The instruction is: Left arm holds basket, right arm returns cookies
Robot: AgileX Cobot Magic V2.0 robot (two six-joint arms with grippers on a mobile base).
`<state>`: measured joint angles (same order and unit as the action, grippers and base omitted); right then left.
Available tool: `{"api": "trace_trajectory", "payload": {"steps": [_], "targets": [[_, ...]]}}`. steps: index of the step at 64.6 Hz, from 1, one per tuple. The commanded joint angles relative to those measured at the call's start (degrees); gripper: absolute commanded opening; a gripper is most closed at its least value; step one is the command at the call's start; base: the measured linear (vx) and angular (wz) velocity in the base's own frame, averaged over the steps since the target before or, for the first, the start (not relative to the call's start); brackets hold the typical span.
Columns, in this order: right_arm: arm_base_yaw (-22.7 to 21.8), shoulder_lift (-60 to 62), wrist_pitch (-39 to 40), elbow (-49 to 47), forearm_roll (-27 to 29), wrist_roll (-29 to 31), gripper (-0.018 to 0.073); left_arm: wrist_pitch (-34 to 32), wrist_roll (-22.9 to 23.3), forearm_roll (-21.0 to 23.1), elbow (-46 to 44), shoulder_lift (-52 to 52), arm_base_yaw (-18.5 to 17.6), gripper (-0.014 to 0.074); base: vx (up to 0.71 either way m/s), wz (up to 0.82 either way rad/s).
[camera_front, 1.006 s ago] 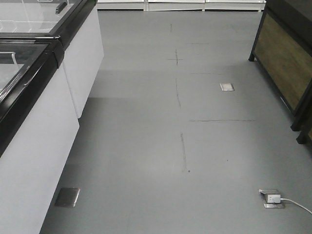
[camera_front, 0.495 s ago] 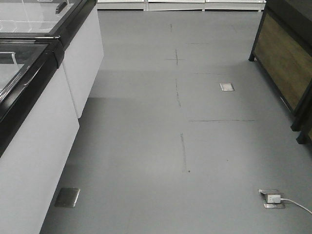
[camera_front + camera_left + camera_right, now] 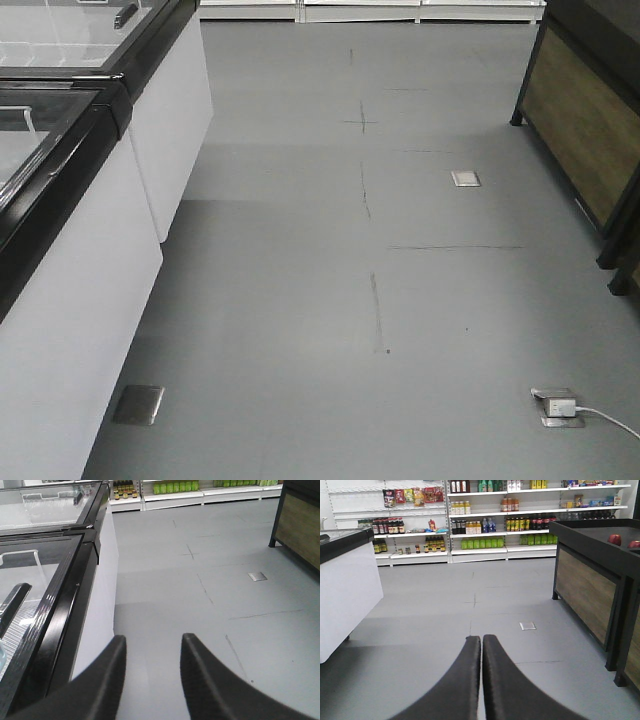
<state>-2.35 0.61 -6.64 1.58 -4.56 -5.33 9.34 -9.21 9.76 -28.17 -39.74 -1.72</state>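
Note:
The basket and the cookies are out of view in every frame. My left gripper (image 3: 152, 640) is open and empty, its two black fingers spread over the grey floor next to a chest freezer. My right gripper (image 3: 481, 639) is shut with nothing between its fingers, pointing down the aisle above the floor. Neither arm shows in the front view.
White chest freezers with black-framed glass lids (image 3: 70, 130) (image 3: 45, 580) line the left. A dark wood-panelled display stand (image 3: 585, 120) (image 3: 592, 575) is at the right. Stocked white shelves (image 3: 490, 520) close the far end. Floor sockets (image 3: 465, 178), a plugged socket with cable (image 3: 560, 407).
The front view has not shifted; floor marks sit in the same places in the frame. Nothing in it has changed.

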Motion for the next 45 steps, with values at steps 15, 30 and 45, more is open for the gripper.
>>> {"api": "trace_trajectory", "payload": {"steps": [15, 30, 45], "targets": [[-0.32, 0.67, 4.2, 0.21, -0.17, -0.1, -0.0008, -3.05, 0.1, 2.03, -2.09, 0.08, -0.48, 0.042, 0.0, 0.0], [-0.32, 0.67, 4.2, 0.21, -0.17, -0.1, -0.0008, 1.6, 9.9, 2.25, -5.33, -0.97, -0.35, 0.0374, 0.0, 0.0], [-0.32, 0.67, 4.16, 0.21, -0.17, -0.1, -0.0008, 12.69, 26.95, -1.53, -17.72, -10.37, 6.72, 0.0344, 0.0, 0.0]]}}
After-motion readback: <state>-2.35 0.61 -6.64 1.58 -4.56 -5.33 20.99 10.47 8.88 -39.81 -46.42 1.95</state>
